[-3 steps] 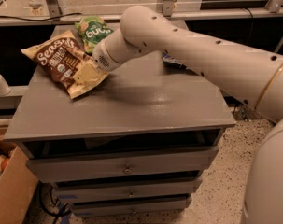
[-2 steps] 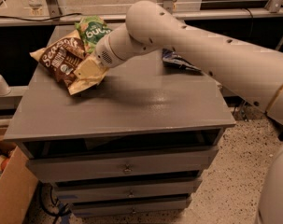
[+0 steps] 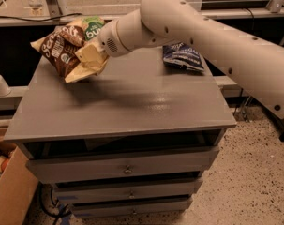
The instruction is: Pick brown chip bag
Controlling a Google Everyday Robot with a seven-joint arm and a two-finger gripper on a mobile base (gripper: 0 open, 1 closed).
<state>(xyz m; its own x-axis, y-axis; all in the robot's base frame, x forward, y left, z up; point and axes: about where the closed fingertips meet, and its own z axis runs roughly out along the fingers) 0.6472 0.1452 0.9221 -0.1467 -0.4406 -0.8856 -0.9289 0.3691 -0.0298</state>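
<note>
A white robot arm (image 3: 216,36) reaches in from the right across the top of a grey drawer cabinet (image 3: 132,102) with 3 drawers. At the arm's end, the gripper (image 3: 92,57) sits over the cabinet's far left corner. It is pinched onto the cream lower part of the brown chip bag (image 3: 57,50), and its tip is buried in bunched foil.

The brown chip bag has a dark brown centre panel with white script. It is tilted, with its top pointing up and left. It appears to be held clear of the cabinet top, with a soft shadow below it.

2 other bags are close by. A green chip bag (image 3: 91,25) lies just behind the brown bag, partly hidden by it and by the arm. A dark navy chip bag (image 3: 181,56) lies flat on the cabinet's far right side, well apart from the brown bag.

The brown bag is probably very light and filled mostly with air. Its crinkly film will give way under pressure and is likely to be slick. Its contents are likely to crush easily.

A hold on a flat seam or a gathered corner suits it best, and this grip seems to be of that kind. A squeeze across the puffy middle would risk slipping or breaking the chips. Because the bag is held near 1 corner, it may swing or twist as the arm moves.
</note>
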